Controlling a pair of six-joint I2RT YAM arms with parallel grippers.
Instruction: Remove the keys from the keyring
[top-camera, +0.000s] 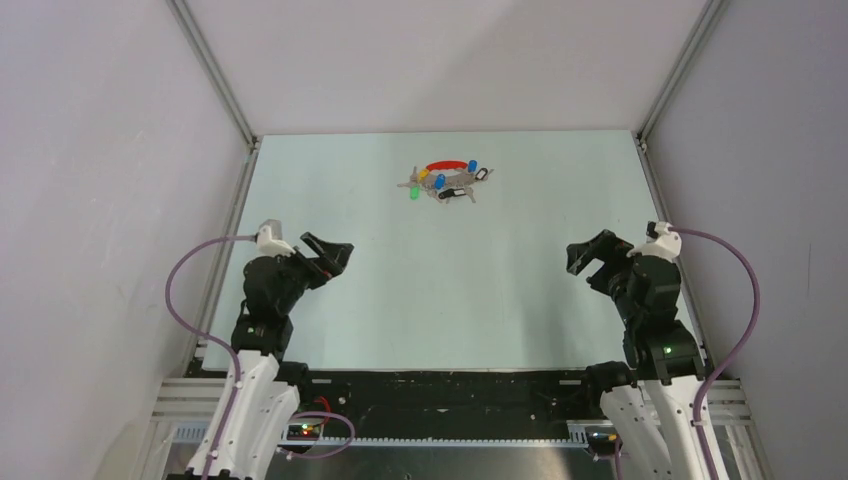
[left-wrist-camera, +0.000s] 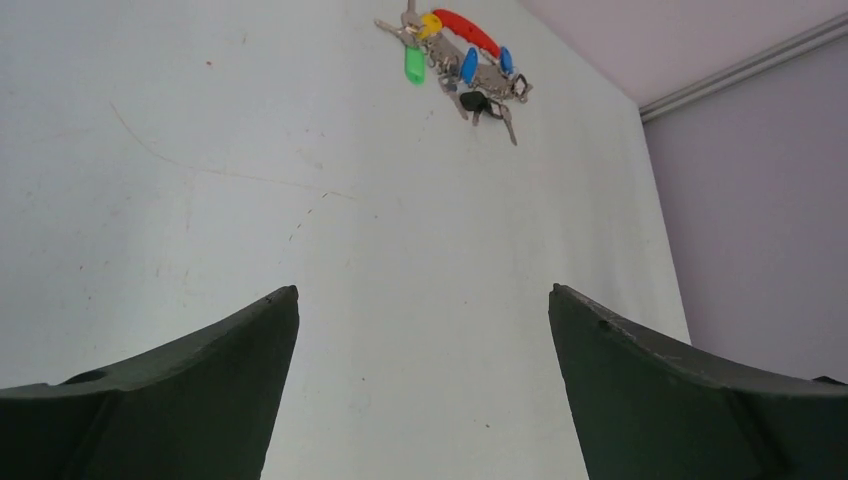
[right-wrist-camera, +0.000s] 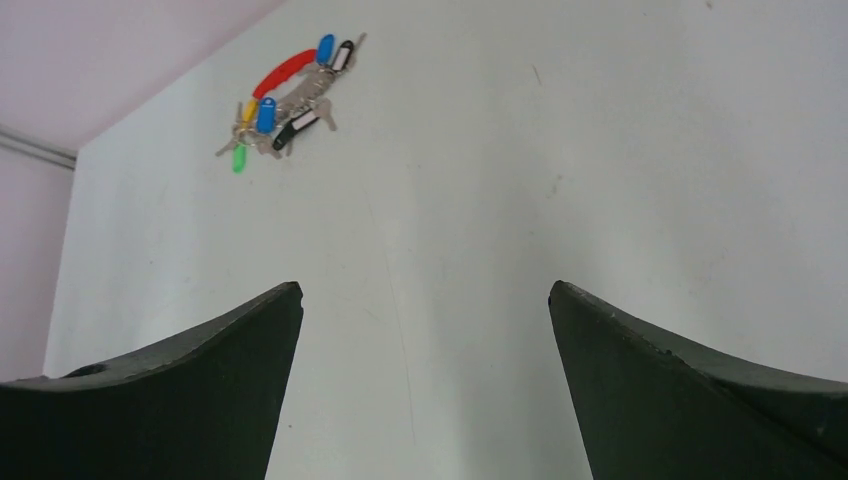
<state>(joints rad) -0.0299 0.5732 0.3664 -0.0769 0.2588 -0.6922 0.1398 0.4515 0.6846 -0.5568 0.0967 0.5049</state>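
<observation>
White-and-black arms (top-camera: 265, 300), lilac cables (top-camera: 169, 285), dark curved tool fingers (left-wrist-camera: 180, 400)

No legible txt, nos., brands or signs in any view. On keys (right-wrist-camera: 283, 100): two dark tags (right-wrist-camera: 303, 124) w/ white label inserts (too small to tell if anything's written on them). Blue, green, yellow heads look plain. On worktop (right-wrist-camera: 600, 150): faint scuffs only, no print.
</observation>
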